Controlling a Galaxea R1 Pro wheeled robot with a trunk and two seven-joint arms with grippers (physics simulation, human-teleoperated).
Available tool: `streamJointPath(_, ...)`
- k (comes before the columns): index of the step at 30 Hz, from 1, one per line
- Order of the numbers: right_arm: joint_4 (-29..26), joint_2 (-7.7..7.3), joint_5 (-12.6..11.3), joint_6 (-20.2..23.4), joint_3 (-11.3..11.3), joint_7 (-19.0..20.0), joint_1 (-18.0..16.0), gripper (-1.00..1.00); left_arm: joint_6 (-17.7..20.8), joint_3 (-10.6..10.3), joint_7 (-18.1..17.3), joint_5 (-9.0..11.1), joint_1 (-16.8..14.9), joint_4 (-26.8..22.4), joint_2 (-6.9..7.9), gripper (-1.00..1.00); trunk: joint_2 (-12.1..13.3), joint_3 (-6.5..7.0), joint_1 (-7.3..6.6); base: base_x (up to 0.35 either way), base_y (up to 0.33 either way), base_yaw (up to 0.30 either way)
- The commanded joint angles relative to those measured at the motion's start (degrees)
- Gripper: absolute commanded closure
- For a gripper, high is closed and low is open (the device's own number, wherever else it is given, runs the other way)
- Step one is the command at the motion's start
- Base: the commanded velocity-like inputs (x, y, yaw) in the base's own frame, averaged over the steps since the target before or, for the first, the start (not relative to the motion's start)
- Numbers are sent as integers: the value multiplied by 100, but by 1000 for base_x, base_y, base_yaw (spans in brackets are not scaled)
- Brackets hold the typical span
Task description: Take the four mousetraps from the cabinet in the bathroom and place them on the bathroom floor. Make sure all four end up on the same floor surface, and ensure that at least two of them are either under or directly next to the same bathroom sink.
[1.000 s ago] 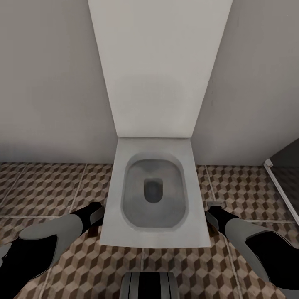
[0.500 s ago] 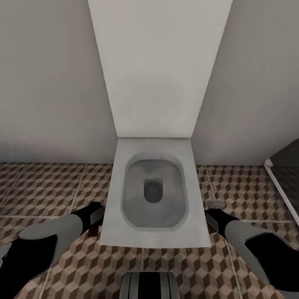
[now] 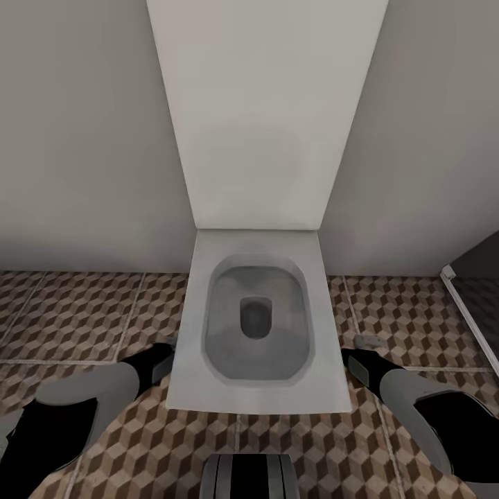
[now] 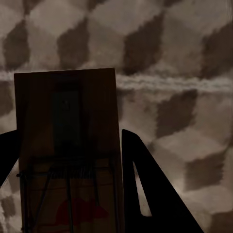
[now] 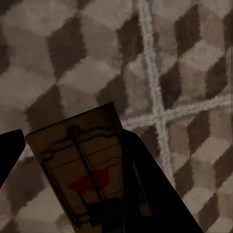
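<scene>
Grey-and-black arm shells [image 3: 62, 409], black tapered fingers [image 4: 150, 194], grey striped base [image 3: 249, 475]

Both arms reach forward and down, one on each side of the trunk, forearms grey and black. The left gripper [image 4: 68, 160] points at the floor, its two dark fingers [image 4: 145, 189] closed against the sides of a mousetrap [image 4: 68, 145] held flat between them. The right gripper [image 5: 73, 179] also points down, its fingers [image 5: 145, 189] clamped on a second mousetrap [image 5: 82, 165], which sits tilted in the grip
</scene>
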Motion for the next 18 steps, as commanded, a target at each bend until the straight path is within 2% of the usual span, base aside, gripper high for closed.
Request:
streamJointPath(1, 2, -1, -33, 22, 44, -17, -4, 100, 10, -40, 36, -34, 0, -18, -12, 100, -2, -4, -1, 0, 0, 0)
streamJointPath(5, -4, 1, -30, 19, 40, -21, -4, 100, -116, -87, 32, -91, 8, 24, -47, 100, -2, -4, -1, 0, 0, 0)
streamJointPath(10, -6, 19, -29, 19, 44, -22, -4, 100, -628, -211, 21, -107, 10, 46, -2, 100, -2, -4, -1, 0, 0, 0)
streamJointPath(18, -7, 19, -24, 13, 46, -22, -4, 100, -779, -252, 4, -114, 10, 38, 7, 100, -2, -4, -1, 0, 0, 0)
